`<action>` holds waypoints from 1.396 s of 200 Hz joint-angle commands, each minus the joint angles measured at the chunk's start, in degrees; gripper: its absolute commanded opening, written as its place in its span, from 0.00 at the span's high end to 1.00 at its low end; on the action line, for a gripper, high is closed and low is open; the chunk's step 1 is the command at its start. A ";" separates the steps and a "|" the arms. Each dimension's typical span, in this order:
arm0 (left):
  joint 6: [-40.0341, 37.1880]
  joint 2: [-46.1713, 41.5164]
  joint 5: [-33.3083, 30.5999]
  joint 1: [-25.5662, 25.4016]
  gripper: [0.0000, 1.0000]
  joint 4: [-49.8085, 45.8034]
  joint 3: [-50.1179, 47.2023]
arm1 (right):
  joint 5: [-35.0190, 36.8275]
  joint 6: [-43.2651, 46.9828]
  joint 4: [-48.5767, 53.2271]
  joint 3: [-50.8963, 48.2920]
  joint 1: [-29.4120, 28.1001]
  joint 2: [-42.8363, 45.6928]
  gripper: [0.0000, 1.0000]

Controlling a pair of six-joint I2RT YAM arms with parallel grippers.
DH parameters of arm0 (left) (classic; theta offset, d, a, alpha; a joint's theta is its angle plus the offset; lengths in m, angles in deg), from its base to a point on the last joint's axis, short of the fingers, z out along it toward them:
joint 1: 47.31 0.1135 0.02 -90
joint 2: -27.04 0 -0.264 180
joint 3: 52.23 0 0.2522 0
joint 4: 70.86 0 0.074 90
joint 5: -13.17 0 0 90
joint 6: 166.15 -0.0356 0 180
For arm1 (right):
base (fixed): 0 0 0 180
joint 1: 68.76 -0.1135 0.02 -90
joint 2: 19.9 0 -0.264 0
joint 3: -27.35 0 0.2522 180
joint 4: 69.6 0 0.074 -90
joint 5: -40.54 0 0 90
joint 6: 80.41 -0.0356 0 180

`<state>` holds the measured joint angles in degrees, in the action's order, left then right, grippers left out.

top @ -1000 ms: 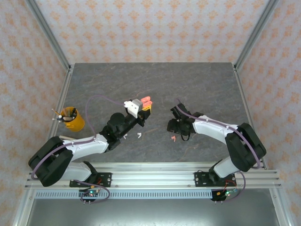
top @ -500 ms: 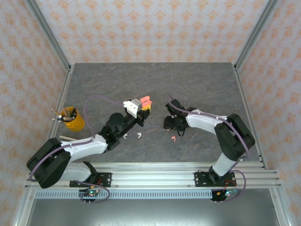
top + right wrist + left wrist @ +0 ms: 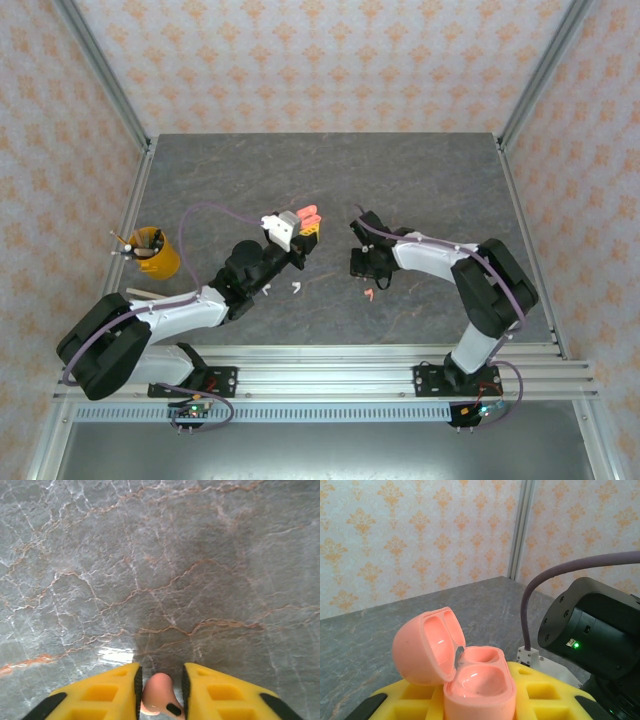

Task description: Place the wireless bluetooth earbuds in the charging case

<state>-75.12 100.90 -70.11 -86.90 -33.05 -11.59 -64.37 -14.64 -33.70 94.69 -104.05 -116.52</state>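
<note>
R gripper point(image 3: 160, 679) points down at the table point(image 3: 165, 570), jaws narrow and closing on a coral earbud point(image 3: 158, 695). It sits btwn both yellow fingers point(image 3: 102, 695), w/ a gap between its head and the right one. Cannot tell if it's off the surface. In top view a coral bud point(image 3: 368, 294) lies on the table just on the near side of the R gripper's black body. Cannot tell from there if it's the same one.

L gripper point(image 3: 311, 227) is left of centre, held off the table, jaws narrow, clamped on the charging case point(image 3: 479, 687). Case is coral-pink, w/ its lid point(image 3: 425, 650) swung open to the left and two wells facing up. In L wrist view a black housing point(image 3: 592, 625) w/ a green light and a purple cable point(image 3: 560, 570) sit just right of the case.

One white earbud point(image 3: 268, 290) and a second white earbud point(image 3: 297, 288) lie on the table close together, on the near side of the L gripper, beside the L arm's wrist and apart from the R gripper. An orange cup point(image 3: 152, 252) w/ pens stands at the table's left edge.
</note>
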 commanded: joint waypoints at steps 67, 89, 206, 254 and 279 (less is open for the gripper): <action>-0.96 -0.85 -1.11 0.57 1.00 0.99 0.02 | -2.68 -5.27 -0.74 0.43 -1.54 1.74 0.86; -0.96 -0.90 -1.10 0.57 1.00 1.07 0.02 | -4.19 -6.39 -1.07 0.21 -1.97 3.51 0.83; -1.21 -2.48 -1.45 0.63 1.00 0.29 -0.42 | 1.20 -8.14 8.11 -5.51 -5.92 15.80 0.57; -1.13 -2.93 -1.18 0.66 1.00 -0.41 0.06 | 6.75 -4.94 13.50 -6.01 -9.00 15.78 0.56; -1.15 -3.56 -1.33 0.66 1.00 -0.90 0.02 | 6.87 -3.73 14.16 -5.18 -9.36 14.81 0.58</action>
<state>-75.14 99.28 -70.26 -86.90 -33.99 -11.64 -60.96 -20.56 -23.04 89.10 -112.88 -101.07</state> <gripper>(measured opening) 0.239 0.428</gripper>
